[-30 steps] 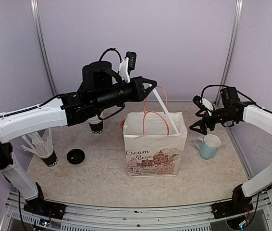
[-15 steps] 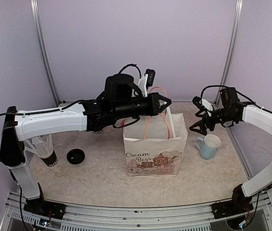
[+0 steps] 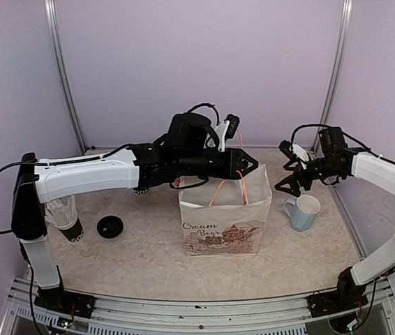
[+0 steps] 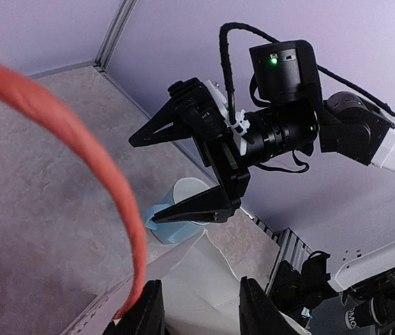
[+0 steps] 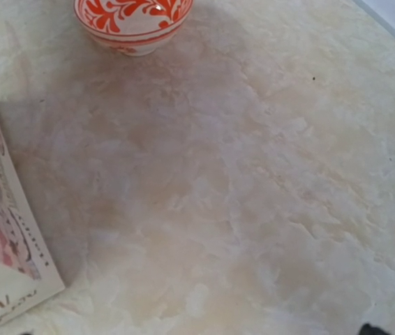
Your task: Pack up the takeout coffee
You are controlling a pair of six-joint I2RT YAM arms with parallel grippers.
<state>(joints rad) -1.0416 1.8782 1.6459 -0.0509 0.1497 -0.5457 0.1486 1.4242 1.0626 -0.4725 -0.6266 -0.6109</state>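
A black paper cup stands at the back left, almost wholly hidden behind my left arm. A loose black lid lies on the table to its front left. The white paper bag with orange handles stands open in the middle. My left gripper reaches over the bag's top right edge. In the left wrist view it is open and empty, with the bag's white paper between its tips and an orange handle beside it. My right gripper is open and empty, right of the bag.
A light-blue mug stands right of the bag, under my right gripper. A black cup full of white straws stands at the far left. A red-and-white bowl sits behind the bag. Walls close the back and sides.
My left arm has swung right and down, from higher above the bag to the bag's top right edge. The right arm has not moved.
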